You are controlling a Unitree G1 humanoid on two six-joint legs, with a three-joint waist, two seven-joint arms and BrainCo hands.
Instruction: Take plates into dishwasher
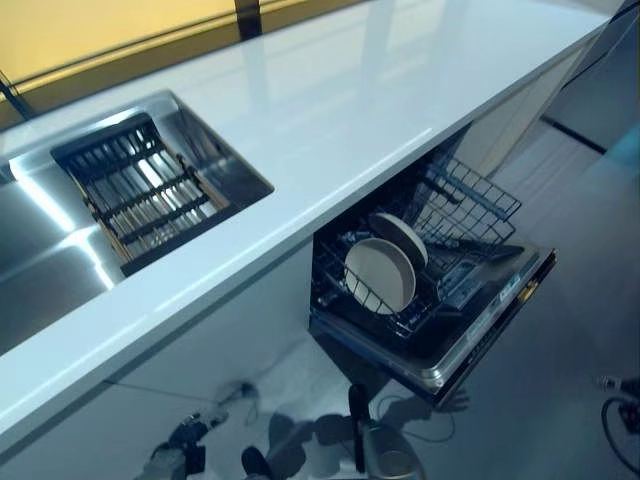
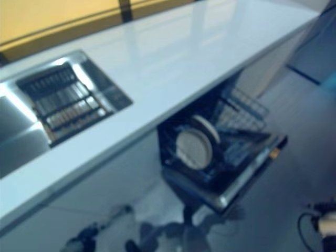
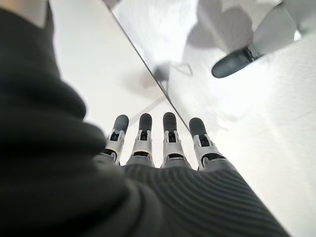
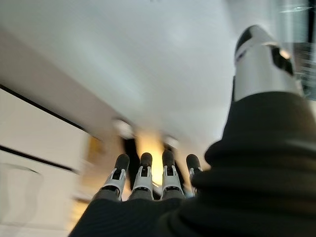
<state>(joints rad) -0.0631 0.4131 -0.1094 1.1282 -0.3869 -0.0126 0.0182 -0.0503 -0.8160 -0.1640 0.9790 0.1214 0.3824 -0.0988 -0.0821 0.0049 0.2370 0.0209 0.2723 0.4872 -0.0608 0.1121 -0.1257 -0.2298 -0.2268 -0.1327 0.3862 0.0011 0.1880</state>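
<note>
Bright countertop (image 1: 330,110) glare, right views blurred

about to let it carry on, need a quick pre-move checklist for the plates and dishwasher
1. Dishwasher door open, rack out: ok.
2. Plates standing in the rack: ok, two show.
3. More plates to load: not ok, none on the counter or in the sink.
4. Left hand empty, fingers straight: ok.
5. Right hand empty, fingers straight: ok.
6. Room in the rack: cannot tell.
</note>
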